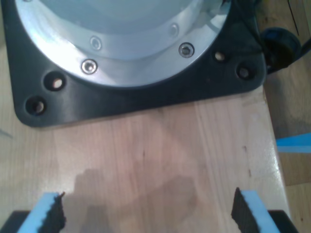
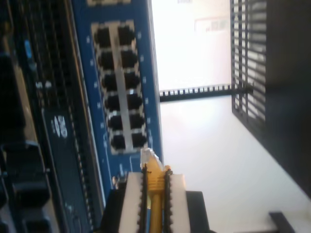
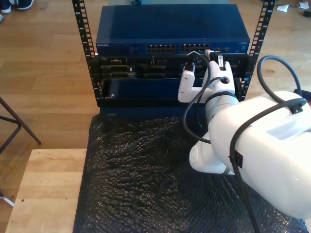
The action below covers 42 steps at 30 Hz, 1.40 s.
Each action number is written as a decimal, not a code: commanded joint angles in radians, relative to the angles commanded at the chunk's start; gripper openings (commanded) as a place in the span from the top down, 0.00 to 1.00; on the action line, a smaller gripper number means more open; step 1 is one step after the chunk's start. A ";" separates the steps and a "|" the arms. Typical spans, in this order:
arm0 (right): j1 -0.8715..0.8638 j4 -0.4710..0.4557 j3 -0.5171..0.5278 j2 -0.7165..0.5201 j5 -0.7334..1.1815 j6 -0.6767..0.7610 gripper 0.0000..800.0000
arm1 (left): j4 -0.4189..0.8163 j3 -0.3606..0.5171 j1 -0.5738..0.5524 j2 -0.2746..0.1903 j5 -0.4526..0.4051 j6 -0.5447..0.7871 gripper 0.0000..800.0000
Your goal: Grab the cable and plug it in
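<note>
Cable [image 2: 154, 187] sat pinched in my second hand [image 2: 154, 194], its clear plug [image 2: 148, 156] just beside the switch's [image 2: 82, 145] lowest ports [image 2: 127, 141], so lining it up squarely before pushing seemed wise, while my first hand [image 1: 146, 211] hung open over the wooden surface [image 1: 160, 155].

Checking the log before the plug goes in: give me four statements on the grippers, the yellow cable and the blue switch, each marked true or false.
1. My second gripper is shut on the thin yellow-orange cable. True.
2. The clear plastic plug already sits inside a port of the blue network switch. False: it is just outside the port block.
3. My first gripper holds a cable. False: it is open over a pale wooden tabletop.
4. The switch sits in a black metal rack. True.
</note>
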 joint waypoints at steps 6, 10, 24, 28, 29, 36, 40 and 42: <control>0.000 0.006 -0.037 0.037 -0.032 0.002 1.00 | 0.000 0.000 0.000 0.000 0.000 0.000 0.00; 0.000 0.006 -0.068 0.058 -0.035 0.002 1.00 | 0.000 0.000 0.000 0.000 0.000 0.000 0.00; 0.003 0.005 -0.110 0.107 -0.081 -0.034 1.00 | 0.000 0.000 0.000 0.000 0.000 0.000 0.00; 0.002 0.005 -0.120 0.123 -0.100 -0.044 1.00 | 0.002 0.000 0.000 0.000 0.000 0.000 0.00; 0.003 0.005 -0.123 0.124 -0.101 -0.044 1.00 | 0.000 0.000 0.000 0.000 0.000 0.000 0.00; 0.003 0.003 -0.160 0.152 -0.109 -0.046 1.00 | 0.000 0.000 0.000 0.000 0.000 0.000 0.00; 0.003 0.003 -0.169 0.157 -0.109 -0.046 1.00 | 0.000 0.000 0.000 0.000 0.000 0.000 0.00; 0.002 0.003 -0.170 0.160 -0.109 -0.046 1.00 | 0.000 0.000 0.000 0.000 0.000 0.000 0.00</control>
